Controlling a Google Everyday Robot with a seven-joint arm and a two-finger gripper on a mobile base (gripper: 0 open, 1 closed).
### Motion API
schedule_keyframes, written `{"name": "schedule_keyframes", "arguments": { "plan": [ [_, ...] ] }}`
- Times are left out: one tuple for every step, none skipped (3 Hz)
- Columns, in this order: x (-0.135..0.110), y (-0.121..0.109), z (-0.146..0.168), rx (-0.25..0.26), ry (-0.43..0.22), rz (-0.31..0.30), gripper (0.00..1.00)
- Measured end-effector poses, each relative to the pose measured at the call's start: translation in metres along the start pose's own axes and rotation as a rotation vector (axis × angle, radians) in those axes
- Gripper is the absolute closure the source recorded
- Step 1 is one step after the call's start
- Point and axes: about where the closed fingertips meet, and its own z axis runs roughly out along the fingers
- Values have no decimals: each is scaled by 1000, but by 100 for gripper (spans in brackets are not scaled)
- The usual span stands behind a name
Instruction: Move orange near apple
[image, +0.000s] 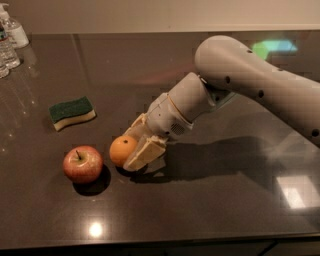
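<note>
The gripper (131, 149), wide open beside the orange (121, 149) low over the counter (225, 210), has the apple (82, 164) just to its left.

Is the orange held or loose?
Loose: the gripper is wide open beside the orange, close beside the apple.

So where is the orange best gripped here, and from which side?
Take the orange across its widest middle, coming in from the picture's right, away from the apple. It is round and smooth, so a hold off the middle could slip, and the apple sits close on its left. The claw is there, wide open.
</note>
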Motion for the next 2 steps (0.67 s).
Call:
{"name": "schedule_keyframes", "arguments": {
  "plan": [
    [-1, 0, 1, -1, 1, -2, 0],
    [-1, 0, 1, -1, 1, -2, 0]
  ]
}}
